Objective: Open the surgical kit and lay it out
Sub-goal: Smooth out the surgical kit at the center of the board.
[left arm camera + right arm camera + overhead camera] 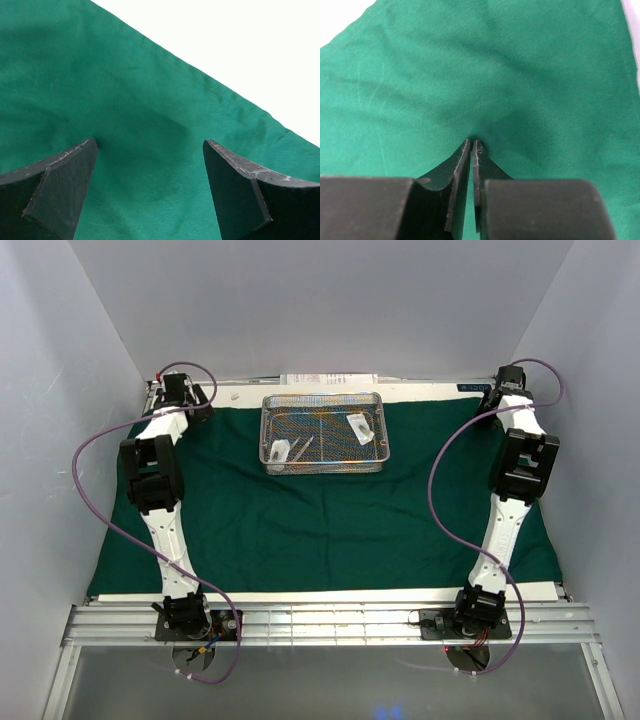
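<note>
From above, the cloth is lying spread flat over the table, and the tray is sitting on its far middle part, its long side running left to right. The left gripper is hovering at the far left corner of the cloth and the right gripper at the far right corner, so the tray is lying between them, inward from each. The left one looks somewhat nearer to it. Inside the tray, two white packets are showing, one at the near left and one toward the right, with thin tweezers just beside the left packet. Scissors are too small to pick out. In the left wrist view, the jaws are standing wide apart and holding nothing, hanging over the cloth near its edge, with bare white table beyond. In the right wrist view, the jaws are pressing almost together with their tips at the cloth, where creases are gathering. Whether a fold is caught between them cannot be told. Handling the cloth's far corners looks like the step left to do.
</note>
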